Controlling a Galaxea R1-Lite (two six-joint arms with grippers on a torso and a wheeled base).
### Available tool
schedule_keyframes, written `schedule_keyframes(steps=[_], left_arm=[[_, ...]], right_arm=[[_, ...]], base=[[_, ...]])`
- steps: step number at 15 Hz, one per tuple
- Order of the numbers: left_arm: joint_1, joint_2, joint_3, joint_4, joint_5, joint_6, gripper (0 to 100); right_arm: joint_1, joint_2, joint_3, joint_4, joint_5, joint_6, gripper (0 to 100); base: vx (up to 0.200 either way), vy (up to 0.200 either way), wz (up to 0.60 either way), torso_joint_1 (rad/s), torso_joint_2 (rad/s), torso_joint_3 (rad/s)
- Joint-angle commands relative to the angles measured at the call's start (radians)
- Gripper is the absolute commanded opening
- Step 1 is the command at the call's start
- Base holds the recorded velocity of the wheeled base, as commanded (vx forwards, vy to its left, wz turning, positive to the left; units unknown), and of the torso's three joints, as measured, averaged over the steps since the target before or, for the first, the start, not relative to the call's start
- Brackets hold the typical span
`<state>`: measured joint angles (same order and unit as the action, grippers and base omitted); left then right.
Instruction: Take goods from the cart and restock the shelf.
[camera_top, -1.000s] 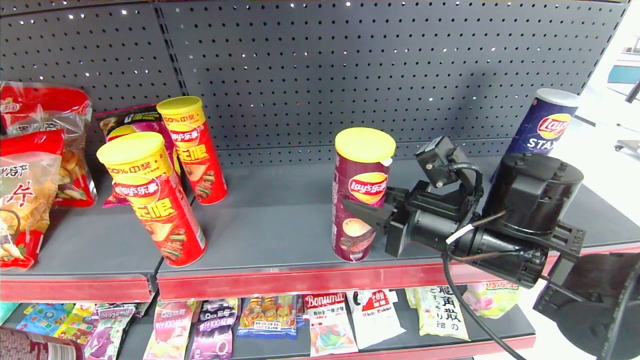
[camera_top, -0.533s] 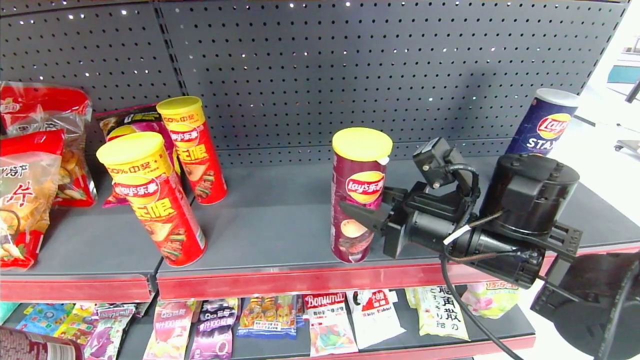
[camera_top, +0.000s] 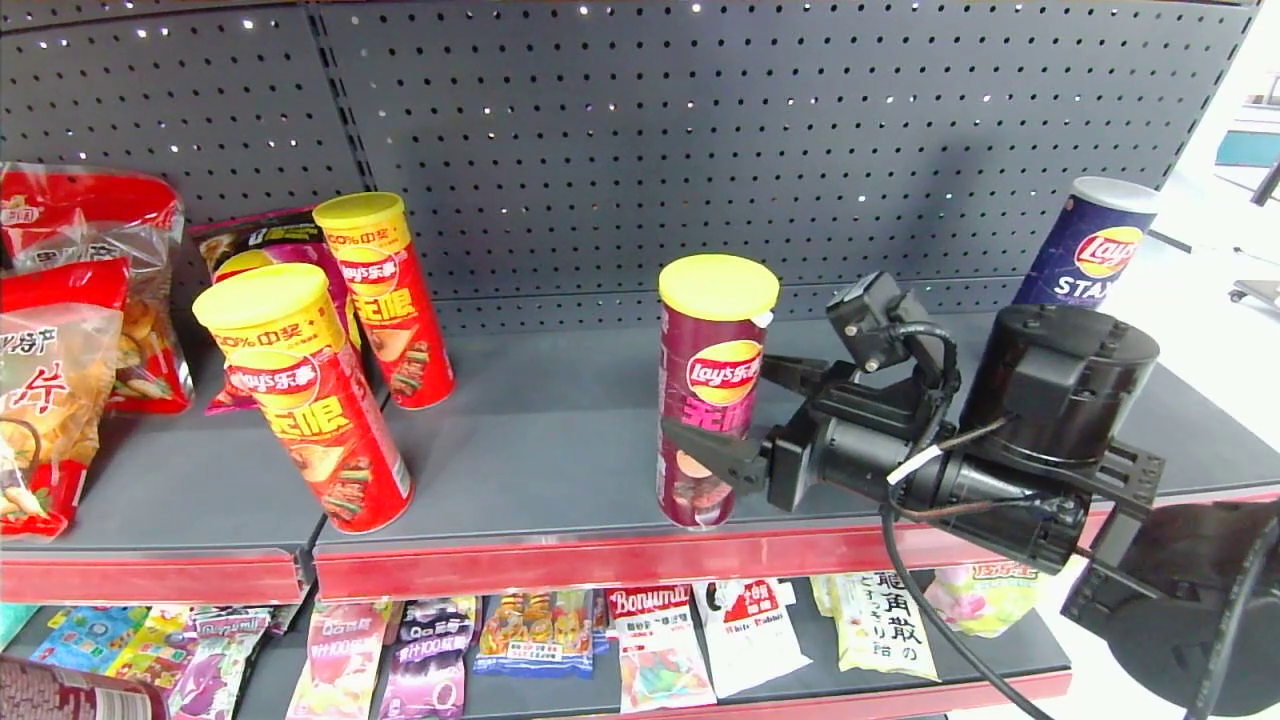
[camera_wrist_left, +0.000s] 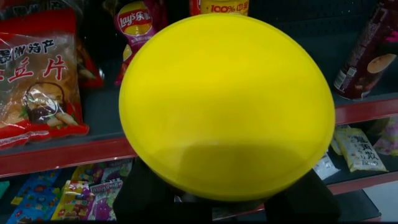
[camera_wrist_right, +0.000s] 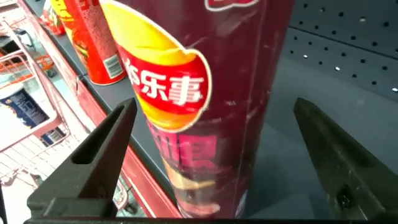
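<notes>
While the right gripper hangs spread wide, gripping nothing, the tall maroon cardboard crisp canister with a yellow plastic lid stands upright right between the jaws, a finger on either side, on the dark grey metal shelf beneath them.

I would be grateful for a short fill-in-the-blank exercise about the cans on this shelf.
1. The maroon can has a ____ lid.
2. The right gripper has its jaws ____, one on each side of that can.
3. The blue can stands at the far ____ end of the shelf.
Missing words: yellow; open; right.
</notes>
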<state>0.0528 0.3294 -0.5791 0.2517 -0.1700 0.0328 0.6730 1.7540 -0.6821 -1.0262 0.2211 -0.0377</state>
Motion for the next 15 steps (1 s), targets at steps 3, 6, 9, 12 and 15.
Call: schedule_keyframes(steps=[3,6,9,12,15], left_arm=[[-0.001,0.007,0.001,-0.002,-0.006,-0.001,0],[-0.001,0.016,0.002,-0.002,-0.009,0.001,0],[-0.002,0.030,0.009,0.000,-0.025,-0.001,0],[-0.002,0.065,0.009,0.000,-0.025,0.001,0],[-0.002,0.102,0.001,-0.002,-0.032,0.003,0]], right_arm=[[0.004,-0.097,0.111,-0.002,-0.008,-0.001,100],[0.005,-0.238,0.296,-0.002,-0.008,-0.004,100],[-0.049,-0.400,0.452,0.003,-0.192,-0.027,100],[-0.197,-0.507,0.467,0.017,-0.417,-0.033,100],[-0.251,-0.794,0.355,0.408,-0.318,-0.094,100]], base=[[0.000,0.000,0.00,0.000,0.00,0.000],[0.000,0.000,0.00,0.000,0.00,0.000],[0.000,0.000,0.00,0.000,0.00,0.000],[0.000,0.000,0.00,0.000,0.00,0.000],[0.000,0.000,0.00,0.000,0.00,0.000]])
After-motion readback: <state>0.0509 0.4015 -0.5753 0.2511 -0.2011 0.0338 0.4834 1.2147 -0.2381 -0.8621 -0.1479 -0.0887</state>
